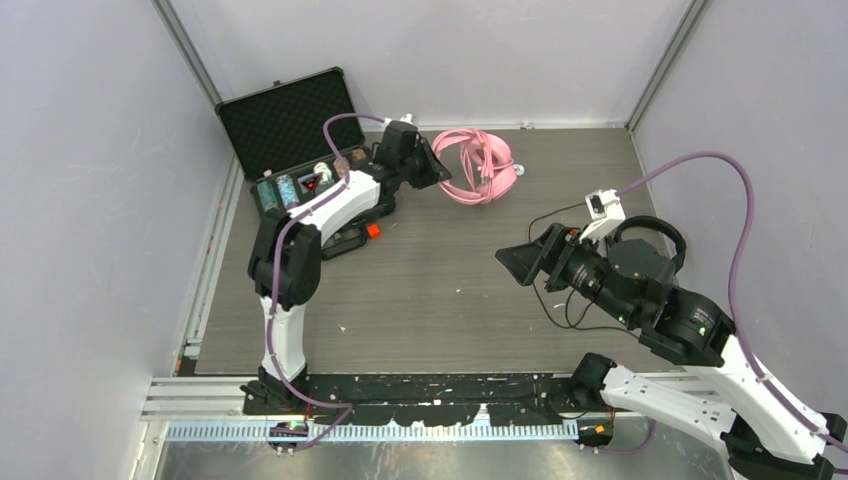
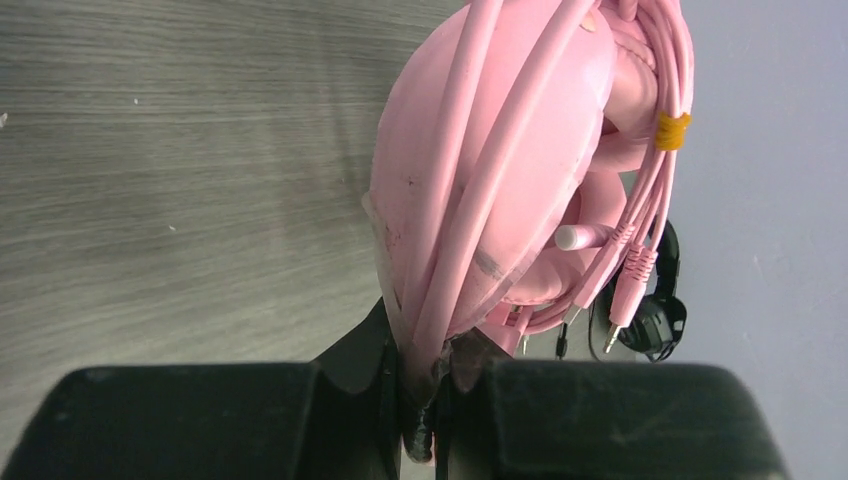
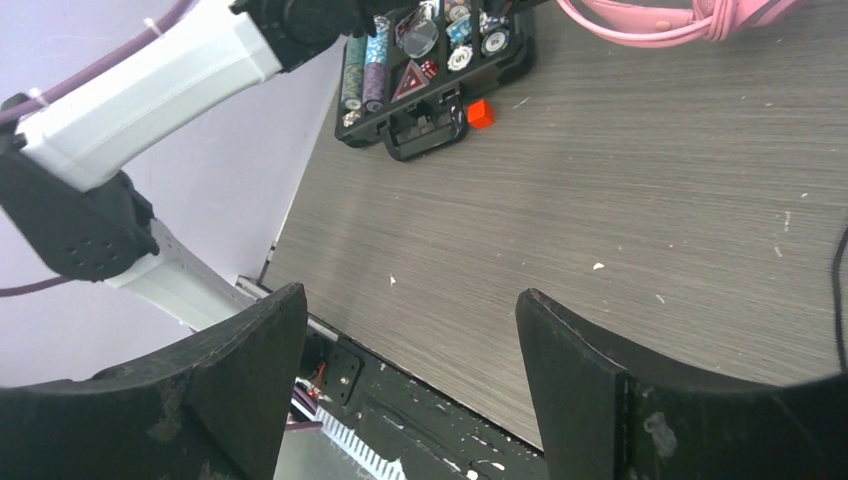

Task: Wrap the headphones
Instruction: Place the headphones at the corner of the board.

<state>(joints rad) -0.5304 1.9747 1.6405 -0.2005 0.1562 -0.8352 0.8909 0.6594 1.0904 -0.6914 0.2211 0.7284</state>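
The glossy pink headphones [image 1: 480,165] hang above the back middle of the table with their pink cable wound around them. My left gripper [image 1: 438,172] is shut on their left edge; in the left wrist view the pink headphones [image 2: 500,170] fill the middle of the frame and the jaws pinch the headset's edge and cable strands. The cable's plugs [image 2: 620,300] hang loose. The black headphones [image 1: 652,248] lie at the right, partly hidden by my right arm, their thin black cable [image 1: 556,300] trailing on the table. My right gripper [image 1: 520,262] is open and empty above the table, left of them.
An open black case [image 1: 290,130] with small items stands at the back left, also seen in the right wrist view [image 3: 430,70]. A small red block [image 1: 373,231] lies beside it. Grey walls close in the left, back and right sides.
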